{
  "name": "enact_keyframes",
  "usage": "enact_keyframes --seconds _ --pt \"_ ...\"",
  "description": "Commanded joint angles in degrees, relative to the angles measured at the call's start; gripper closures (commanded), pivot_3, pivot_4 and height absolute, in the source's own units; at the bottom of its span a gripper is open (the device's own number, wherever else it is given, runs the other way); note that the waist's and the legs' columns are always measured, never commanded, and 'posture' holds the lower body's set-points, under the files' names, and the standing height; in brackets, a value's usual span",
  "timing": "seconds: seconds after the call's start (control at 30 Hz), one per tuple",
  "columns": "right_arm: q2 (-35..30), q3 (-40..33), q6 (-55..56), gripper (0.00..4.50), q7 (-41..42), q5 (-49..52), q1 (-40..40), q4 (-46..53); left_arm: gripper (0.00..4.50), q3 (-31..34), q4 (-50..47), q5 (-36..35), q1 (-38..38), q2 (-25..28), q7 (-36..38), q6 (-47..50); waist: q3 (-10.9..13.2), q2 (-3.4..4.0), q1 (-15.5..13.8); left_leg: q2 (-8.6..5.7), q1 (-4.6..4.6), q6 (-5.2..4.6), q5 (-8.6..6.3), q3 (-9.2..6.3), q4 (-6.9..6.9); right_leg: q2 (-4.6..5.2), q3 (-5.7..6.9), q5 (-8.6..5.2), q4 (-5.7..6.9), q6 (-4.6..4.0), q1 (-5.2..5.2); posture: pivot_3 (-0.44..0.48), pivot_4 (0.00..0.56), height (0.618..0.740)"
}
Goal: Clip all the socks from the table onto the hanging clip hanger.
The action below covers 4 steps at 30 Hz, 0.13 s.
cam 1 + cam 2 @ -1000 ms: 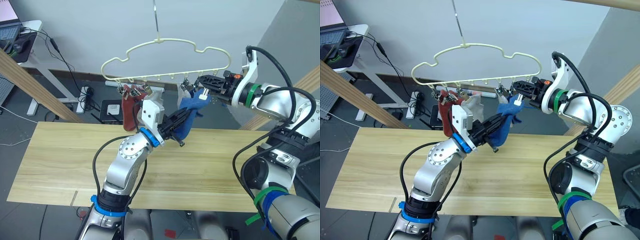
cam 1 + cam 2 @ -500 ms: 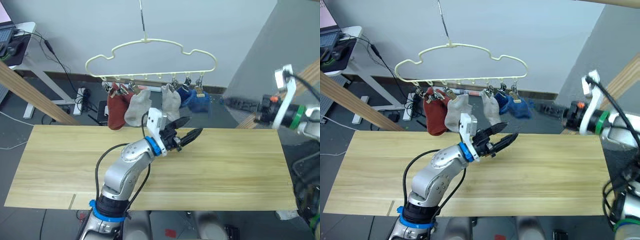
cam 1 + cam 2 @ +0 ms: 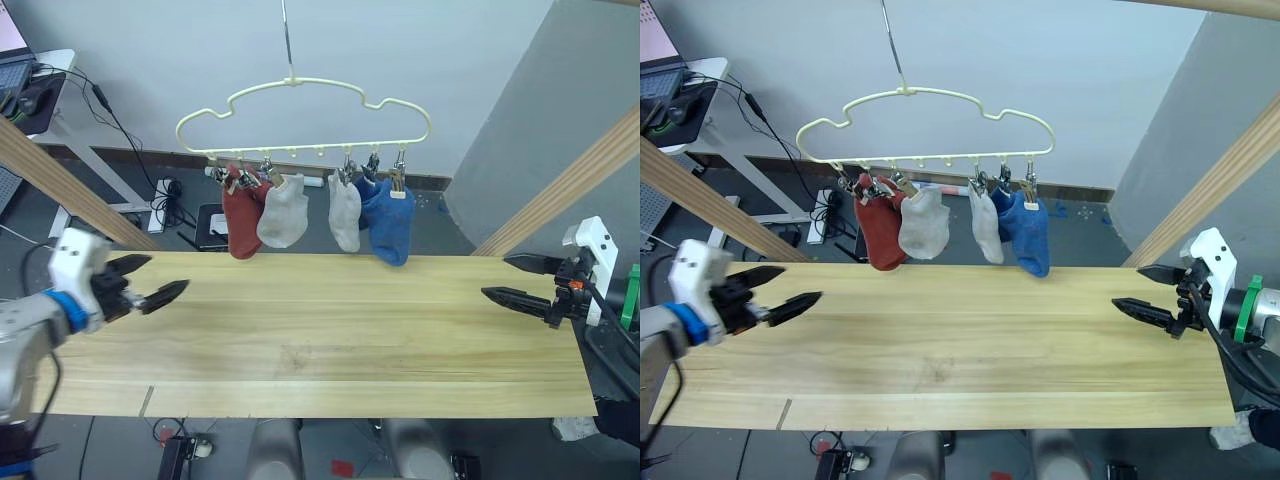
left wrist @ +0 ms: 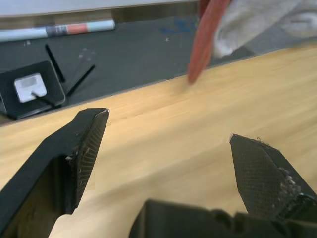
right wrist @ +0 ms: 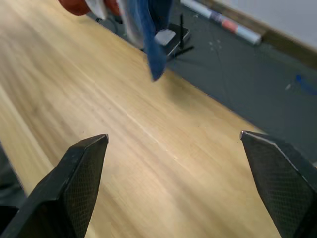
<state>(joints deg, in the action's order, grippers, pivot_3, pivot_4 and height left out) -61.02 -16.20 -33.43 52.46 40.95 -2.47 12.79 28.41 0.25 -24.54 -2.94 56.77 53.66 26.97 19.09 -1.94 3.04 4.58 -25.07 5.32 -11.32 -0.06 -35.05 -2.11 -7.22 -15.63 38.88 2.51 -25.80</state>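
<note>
The pale yellow clip hanger (image 3: 300, 100) hangs by its hook above the far edge of the table (image 3: 320, 340). Several socks hang from its clips: rust red (image 3: 240, 215), light grey (image 3: 283, 215), a second light grey (image 3: 345, 215) and blue (image 3: 390, 228). No sock lies on the tabletop. My left gripper (image 3: 166, 275) is open and empty over the table's left end. Over the right end, my right gripper (image 3: 495, 276) also stands open and empty. The left wrist view looks past wide-apart fingers (image 4: 84, 144) at the red sock (image 4: 208, 39). The right wrist view shows the blue sock (image 5: 151, 34).
Thick wooden poles slant up at the left (image 3: 60, 180) and right (image 3: 560, 190) of the table. Behind it, on the dark floor, lie a power strip with cables (image 3: 170, 190) and a small black device (image 3: 215, 222). A desk (image 3: 40, 70) stands at the far left.
Both arms have drawn back from the hanger to the table's two ends, and both grippers have opened. The blue sock they held now hangs from its clip.
</note>
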Motion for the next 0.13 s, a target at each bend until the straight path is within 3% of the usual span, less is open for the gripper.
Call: enact_keyframes --seconds 0.03,0.13 --pt "1.05 -1.35 4.39 0.04 2.33 -3.15 -1.46 -2.51 0.03 7.77 2.18 -1.08 -3.0 3.06 5.86 -2.52 -0.04 -0.03 -0.3 0.01 0.0 0.0 0.0 -0.03 0.02 0.01 0.05 -0.01 0.01 -0.01 0.0 0.102 0.267 0.74" --pt "1.66 -0.89 4.76 0.04 3.5 -4.17 -2.95 -3.35 0.03 7.92 3.75 -1.25 -2.88 3.57 8.25 -3.95 -0.11 0.06 -0.85 -0.02 0.01 0.0 0.0 -0.03 0.05 0.03 0.05 -0.01 0.04 -0.02 0.0 0.112 0.254 0.74"
